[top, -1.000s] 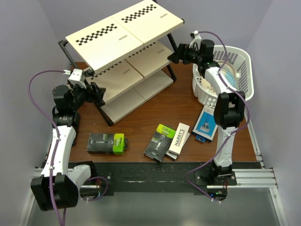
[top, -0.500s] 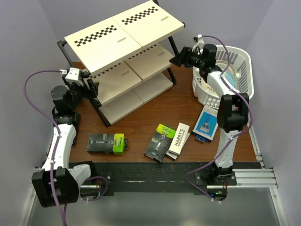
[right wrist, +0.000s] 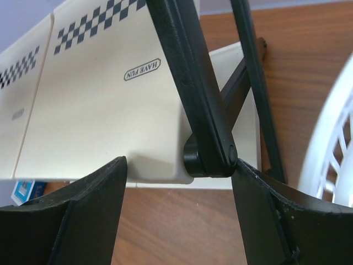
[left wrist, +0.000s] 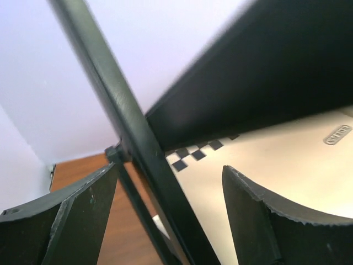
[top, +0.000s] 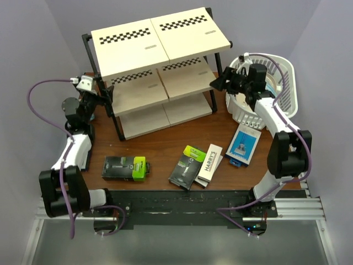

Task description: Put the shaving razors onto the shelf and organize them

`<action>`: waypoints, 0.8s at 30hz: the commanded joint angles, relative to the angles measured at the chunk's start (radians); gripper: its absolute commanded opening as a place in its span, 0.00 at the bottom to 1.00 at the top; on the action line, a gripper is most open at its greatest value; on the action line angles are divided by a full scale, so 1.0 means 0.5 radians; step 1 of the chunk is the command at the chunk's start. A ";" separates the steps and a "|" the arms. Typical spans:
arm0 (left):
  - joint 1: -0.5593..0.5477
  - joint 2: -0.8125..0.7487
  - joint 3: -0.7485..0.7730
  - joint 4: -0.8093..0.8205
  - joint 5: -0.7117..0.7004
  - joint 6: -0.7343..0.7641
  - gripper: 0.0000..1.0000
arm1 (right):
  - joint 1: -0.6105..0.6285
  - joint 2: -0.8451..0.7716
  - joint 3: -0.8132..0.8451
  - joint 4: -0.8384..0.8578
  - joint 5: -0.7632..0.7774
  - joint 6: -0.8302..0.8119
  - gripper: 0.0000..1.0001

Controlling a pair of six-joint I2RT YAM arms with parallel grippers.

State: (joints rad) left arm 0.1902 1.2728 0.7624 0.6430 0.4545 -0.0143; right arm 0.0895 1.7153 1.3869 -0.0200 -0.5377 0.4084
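Your shelf [top: 160,38] stands at the back of the counter [top: 165,141], long side toward you. Your left fingers [left wrist: 83,210] are spread around its left upright [left wrist: 138,143]. Your right fingers [right wrist: 83,204] are closed on the right-end hinge [right wrist: 212,157] (probably there to square the frame). The shaving razors [top: 187,165] lie loose on the counter in front, with none visibly shelved.

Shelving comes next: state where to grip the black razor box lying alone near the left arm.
Take the black razor box across its short width, on the two long edges at mid-length, coming straight down. It lies flat, long axis left to right, with nothing beside it.
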 commanded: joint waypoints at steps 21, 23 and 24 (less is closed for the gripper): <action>-0.420 0.915 0.626 0.187 0.042 0.197 0.83 | 0.045 -0.142 0.221 -0.098 0.038 -0.421 0.76; -0.457 0.943 0.647 0.187 0.015 0.194 0.85 | 0.045 -0.130 0.239 -0.101 0.032 -0.427 0.76; -0.466 0.964 0.672 0.190 -0.004 0.197 0.85 | 0.042 -0.123 0.239 -0.101 0.023 -0.427 0.76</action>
State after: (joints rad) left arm 0.0513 1.6970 1.0691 0.7444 0.3603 0.0341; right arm 0.0902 1.6707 1.4132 -0.1905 -0.4446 0.2104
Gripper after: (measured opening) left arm 0.842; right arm 0.763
